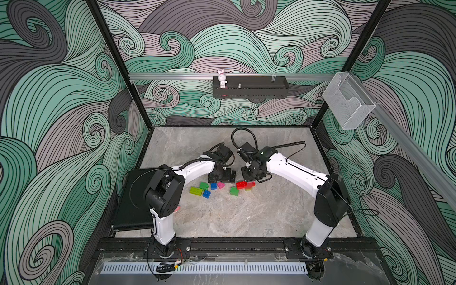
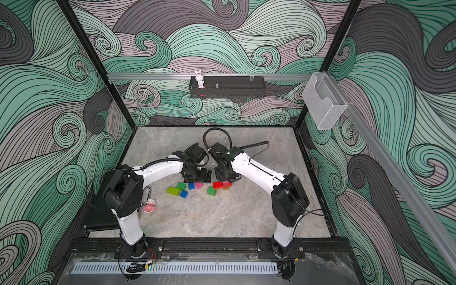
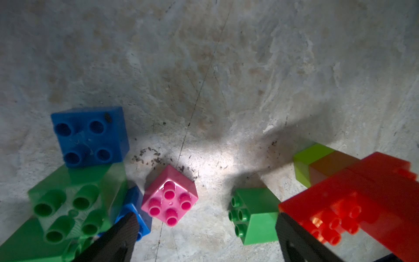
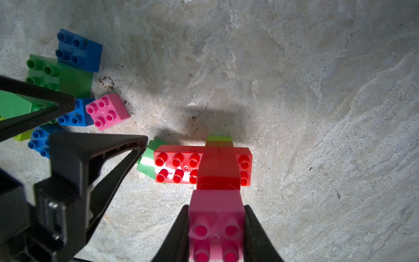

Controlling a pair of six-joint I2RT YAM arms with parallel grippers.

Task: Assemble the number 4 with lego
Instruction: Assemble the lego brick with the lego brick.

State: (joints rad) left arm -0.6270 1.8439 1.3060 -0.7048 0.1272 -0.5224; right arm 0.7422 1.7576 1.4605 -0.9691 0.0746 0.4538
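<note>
- Only a top view shows the pink toy (image 2: 149, 205) whole, on the table beside the left arm's elbow (image 2: 123, 195); in its twin the elbow hides nearly all of it.
- Both top views hide what the grippers meet; the wrist views show it.
- The right wrist view alone shows the held pink brick (image 4: 215, 217). Beyond it a red piece (image 4: 217, 172) crosses the long red brick (image 4: 179, 162), and a lime end (image 4: 218, 138) shows past that. We cannot tell whether these are joined.
- The left wrist view shows a green brick (image 3: 258, 215) lying on its side.
- The table (image 1: 246, 217) is grey and marbled, with dark specks. A black mat (image 1: 128, 212) lies at its left edge.
- The walls (image 1: 49, 123) carry green and grey swirls. A black shelf (image 1: 250, 90) on the back wall bears a bunny (image 1: 221, 78); a clear bin (image 1: 349, 103) hangs on the right rail.
- The lego (image 1: 213, 186) lies mid-table, just in front of both grippers: lime, green, blue and a loose pink brick (image 3: 169, 197) to the left, red ones to the right.
- The left gripper (image 3: 205, 217) is spread wide and grips nothing. The loose pink brick sits just beyond its fingertips, touching neither. One finger overlaps a blue brick (image 3: 136, 204); we cannot tell if they touch.
- The right gripper (image 4: 215, 207) is clamped on the held pink brick, one finger on each side.
</note>
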